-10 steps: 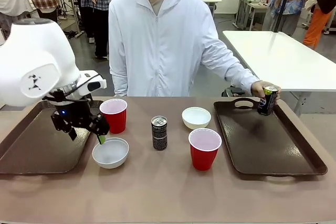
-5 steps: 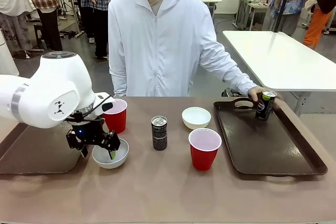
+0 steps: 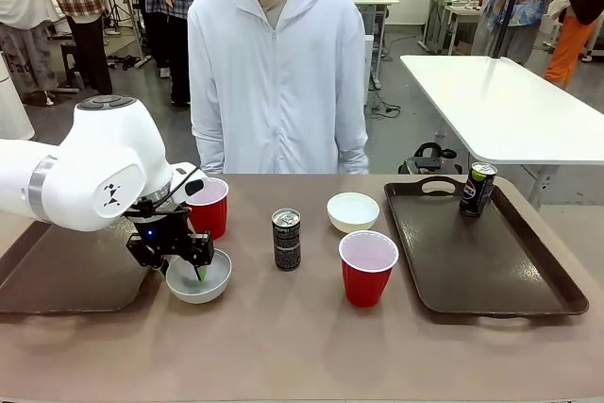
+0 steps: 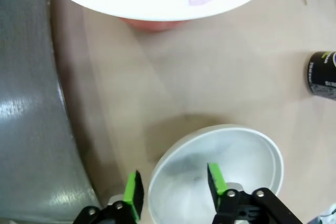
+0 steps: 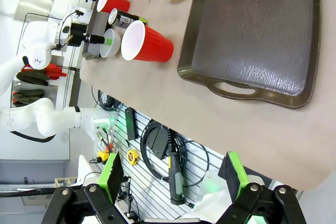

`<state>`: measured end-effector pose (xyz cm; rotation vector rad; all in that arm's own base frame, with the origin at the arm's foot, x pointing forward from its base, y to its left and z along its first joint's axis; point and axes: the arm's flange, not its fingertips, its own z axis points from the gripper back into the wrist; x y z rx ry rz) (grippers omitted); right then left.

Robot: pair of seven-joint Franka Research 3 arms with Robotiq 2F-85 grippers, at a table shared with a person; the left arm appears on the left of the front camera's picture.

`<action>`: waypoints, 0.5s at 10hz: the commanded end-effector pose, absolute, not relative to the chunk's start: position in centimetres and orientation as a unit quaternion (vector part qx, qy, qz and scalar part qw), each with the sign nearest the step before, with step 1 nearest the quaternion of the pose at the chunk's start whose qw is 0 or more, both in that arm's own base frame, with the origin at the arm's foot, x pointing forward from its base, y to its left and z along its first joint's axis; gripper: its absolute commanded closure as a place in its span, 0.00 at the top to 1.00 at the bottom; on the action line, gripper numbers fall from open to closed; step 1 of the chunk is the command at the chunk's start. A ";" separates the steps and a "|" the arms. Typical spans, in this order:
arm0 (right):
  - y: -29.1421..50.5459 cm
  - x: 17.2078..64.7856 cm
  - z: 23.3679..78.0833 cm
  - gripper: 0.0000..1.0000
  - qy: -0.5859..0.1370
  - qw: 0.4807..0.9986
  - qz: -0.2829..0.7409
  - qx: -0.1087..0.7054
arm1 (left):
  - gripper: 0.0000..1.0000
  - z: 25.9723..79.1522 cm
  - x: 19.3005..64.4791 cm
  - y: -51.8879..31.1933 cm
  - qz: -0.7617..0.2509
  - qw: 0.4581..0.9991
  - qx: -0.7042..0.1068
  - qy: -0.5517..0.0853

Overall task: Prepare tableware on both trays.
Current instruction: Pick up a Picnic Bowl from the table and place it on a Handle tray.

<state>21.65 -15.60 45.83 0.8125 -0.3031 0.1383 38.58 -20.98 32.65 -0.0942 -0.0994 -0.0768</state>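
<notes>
Now | right tray [image 3: 491, 276]: 1 can [image 3: 478, 189] | near bowl [image 3: 216, 277]: left gripper [image 4: 174, 184] astride rim

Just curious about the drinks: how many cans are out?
2. The black can stands on the table, centre; the green-topped can stands in the right tray's far corner.

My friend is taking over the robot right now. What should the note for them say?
Left gripper: closing, astride the rim of the near bowl, one pad inside, one outside, not yet pinched.
Right gripper: open, holding nothing, out past the table's edge.
Done: one can stands on the right tray.
Left to do: near bowl, far bowl, two red cups and the second can sit on the table between the trays. Share them onto the left tray and right tray.
</notes>
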 end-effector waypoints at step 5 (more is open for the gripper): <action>-15.6 21.7 46.0 1.00 -0.151 0.900 0.068 0.404 | 0.00 33.4 39.3 -20.6 -0.014 0.998 -0.029 -0.045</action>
